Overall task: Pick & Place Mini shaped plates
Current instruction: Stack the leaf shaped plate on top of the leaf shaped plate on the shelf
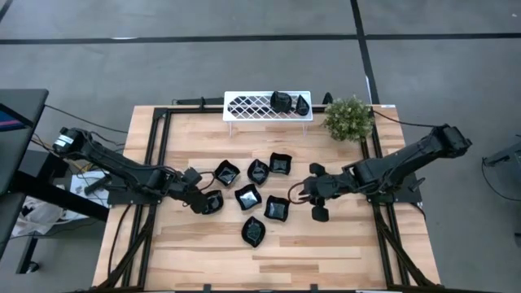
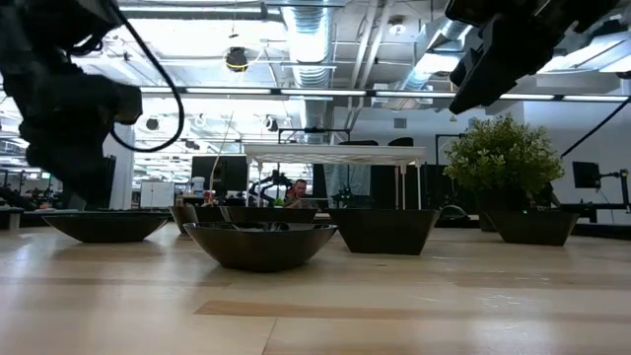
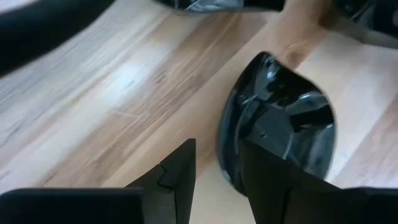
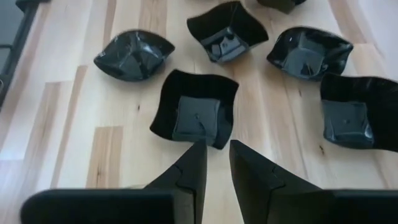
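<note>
While the left tool [image 3: 217, 146] blocks part of its own wrist view, it can be seen straddling the rim of a leaf-shaped plate [image 3: 280, 93]: one finger inside the bowl, the other outside. The fingers stand apart with a gap beside the rim, not clamped; contact with the rim cannot be made out. Near edge of that plate is cut off by the fingers.

Low view: both tools largely out of frame; only dark arm masses show, upper left and upper right. Plates overlap one another in a row, so a count is not possible there.

Right tool [image 4: 217, 146]: fingers a narrow slit apart, nothing between them, poised just short of a square plate [image 4: 196, 115] and clear of the wood.

Left arm reaches in low from the left edge, stretched toward the centre. Right arm reaches in from the right, wrist turned toward the group.

Mini shaped plates [image 1: 258, 171]: seven loose in a cluster at mid-tabletop [image 1: 326, 252], light wood planks. Two more dark pieces sit at the right end of the white lattice rack [image 1: 252, 106] at the far edge; shapes hard to read. Potted plant [image 1: 348, 118] just right of the rack.

Room: grey floor, open ceiling with ducts and strip lights, desks, one seated person [image 2: 296, 189] far back.
</note>
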